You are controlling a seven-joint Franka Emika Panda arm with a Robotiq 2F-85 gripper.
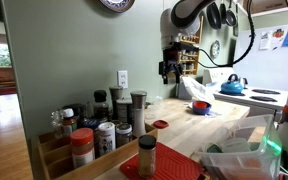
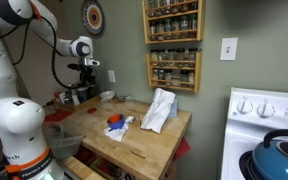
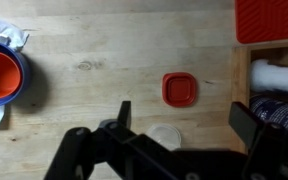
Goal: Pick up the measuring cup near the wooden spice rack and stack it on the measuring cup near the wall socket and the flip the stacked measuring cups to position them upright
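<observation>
A red measuring cup lies upside down on the wooden counter, close to the wooden spice rack (image 3: 241, 70). It also shows in an exterior view (image 1: 160, 125). A pale, clear round cup (image 3: 166, 134) lies just below it in the wrist view, partly hidden by my gripper body. My gripper (image 3: 184, 125) is open and empty, hanging above the counter with both cups between its fingers' span. It shows high over the counter in both exterior views (image 1: 169, 72) (image 2: 84, 86). The wall socket (image 1: 122, 78) is on the green wall.
A blue bowl with an orange inside (image 3: 2, 75) sits on a white cloth at the left of the wrist view. A red mat (image 3: 269, 20) and spice jars (image 3: 279, 75) are at the right of the wrist view. A stove with a blue kettle (image 2: 280, 155) stands beyond the counter.
</observation>
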